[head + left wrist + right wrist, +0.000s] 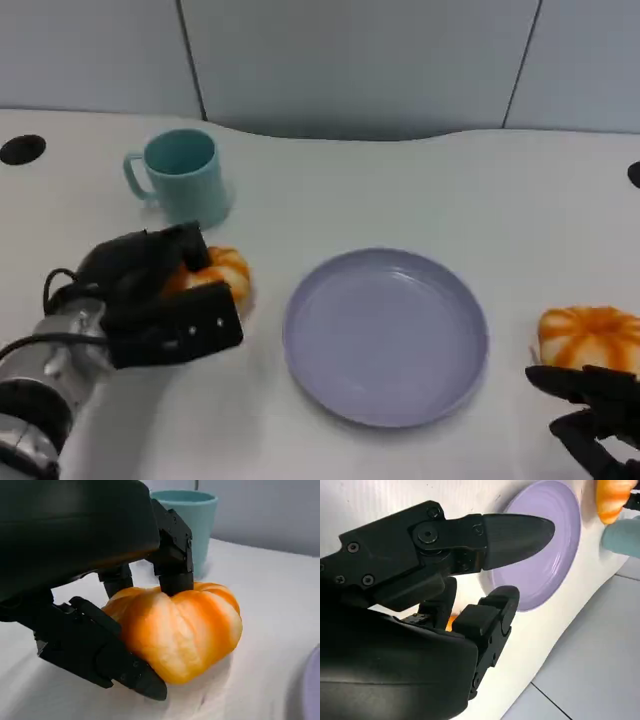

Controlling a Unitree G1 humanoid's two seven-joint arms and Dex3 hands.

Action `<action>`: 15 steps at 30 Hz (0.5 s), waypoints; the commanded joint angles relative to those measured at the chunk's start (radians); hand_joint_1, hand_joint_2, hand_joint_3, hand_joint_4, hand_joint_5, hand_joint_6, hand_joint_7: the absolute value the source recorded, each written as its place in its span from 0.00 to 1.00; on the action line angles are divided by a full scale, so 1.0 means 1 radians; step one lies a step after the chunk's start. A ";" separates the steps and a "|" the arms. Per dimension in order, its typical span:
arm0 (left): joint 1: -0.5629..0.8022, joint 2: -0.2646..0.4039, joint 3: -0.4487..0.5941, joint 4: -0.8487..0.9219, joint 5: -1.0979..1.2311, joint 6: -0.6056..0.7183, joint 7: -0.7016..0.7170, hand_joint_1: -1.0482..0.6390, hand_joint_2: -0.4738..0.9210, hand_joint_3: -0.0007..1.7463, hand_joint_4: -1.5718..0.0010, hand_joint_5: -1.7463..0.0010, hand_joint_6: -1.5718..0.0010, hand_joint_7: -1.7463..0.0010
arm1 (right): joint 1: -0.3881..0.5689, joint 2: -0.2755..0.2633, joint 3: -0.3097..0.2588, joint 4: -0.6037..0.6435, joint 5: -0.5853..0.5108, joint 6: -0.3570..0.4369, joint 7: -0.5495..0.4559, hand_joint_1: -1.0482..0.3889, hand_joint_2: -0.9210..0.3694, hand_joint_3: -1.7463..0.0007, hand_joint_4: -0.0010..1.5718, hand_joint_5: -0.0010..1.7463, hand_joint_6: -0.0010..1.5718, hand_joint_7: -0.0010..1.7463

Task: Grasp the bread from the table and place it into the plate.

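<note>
Bread point(222, 272) sits clamped in the left hand point(165, 290) beside a teal mug point(182, 176); plate point(386, 335) lies between it and the right hand point(595, 412), fingers apart, near a second bun point(590, 337).

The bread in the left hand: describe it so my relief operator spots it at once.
Start at the lilac plate mid-table, then go to the teal mug. Just in front of the mug sits the orange-and-white striped bread, with the left hand's black fingers around it; the other bread lies ungripped.

Orange-striped bread point(222, 272) beside lilac plate point(385, 336)
</note>
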 commanded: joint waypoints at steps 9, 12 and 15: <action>-0.015 0.066 0.117 -0.343 -0.168 -0.062 -0.283 0.54 0.96 0.03 0.46 0.00 0.58 0.00 | -0.053 0.013 0.010 0.045 -0.013 -0.006 -0.017 0.50 0.00 0.76 0.29 0.49 0.46 0.01; -0.006 0.055 0.124 -0.420 -0.186 -0.050 -0.333 0.53 0.96 0.03 0.46 0.00 0.58 0.00 | -0.052 0.014 0.012 0.045 -0.021 -0.005 -0.018 0.49 0.00 0.76 0.29 0.48 0.46 0.01; 0.006 0.021 0.099 -0.488 -0.172 -0.075 -0.335 0.53 0.96 0.03 0.45 0.00 0.58 0.00 | -0.045 0.017 0.013 0.040 -0.020 -0.003 -0.016 0.48 0.00 0.77 0.30 0.48 0.47 0.01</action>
